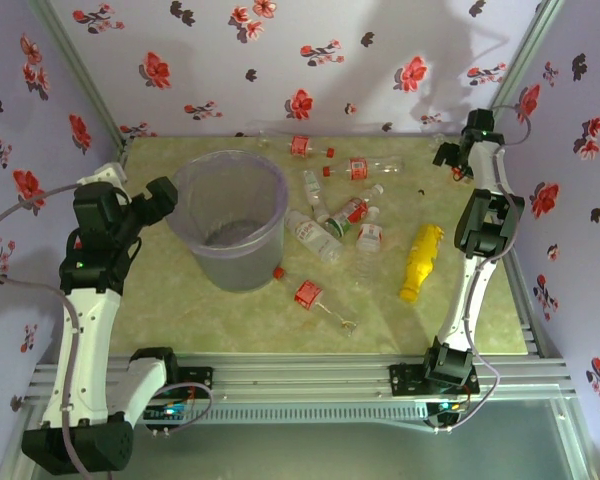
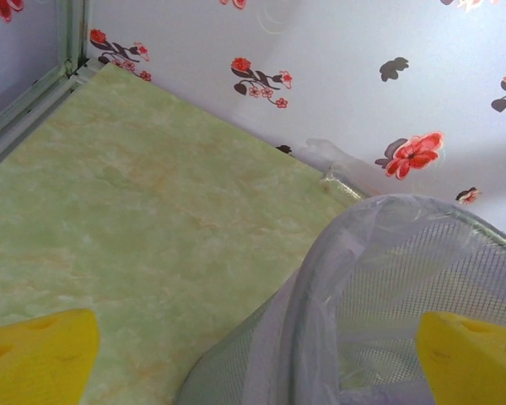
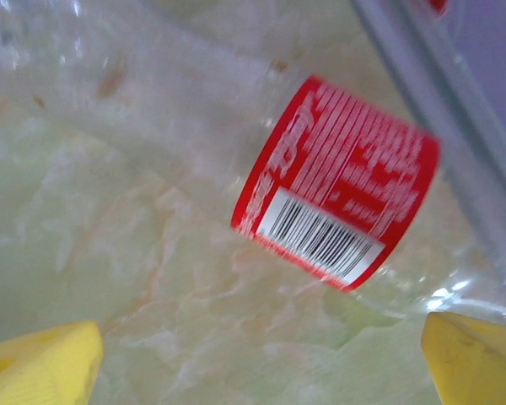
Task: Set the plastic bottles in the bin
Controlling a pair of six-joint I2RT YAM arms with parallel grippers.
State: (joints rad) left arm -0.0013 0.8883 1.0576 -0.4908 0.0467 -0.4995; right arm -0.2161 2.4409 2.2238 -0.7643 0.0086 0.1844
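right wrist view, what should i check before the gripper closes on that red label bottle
1. Right gripper open and empty: ok, its jaws stand wide apart with nothing in them.
2. Red-labelled bottle lined up with the gripper: ok, it lies on the table just ahead of the jaws.
3. Room beside the bottle: cannot tell, a metal frame rail runs close by it and the picture is blurred.
4. Bin upright with its mouth open: ok.
5. Left gripper away from the bin's mouth: not ok, it is open right at the bin's left rim.
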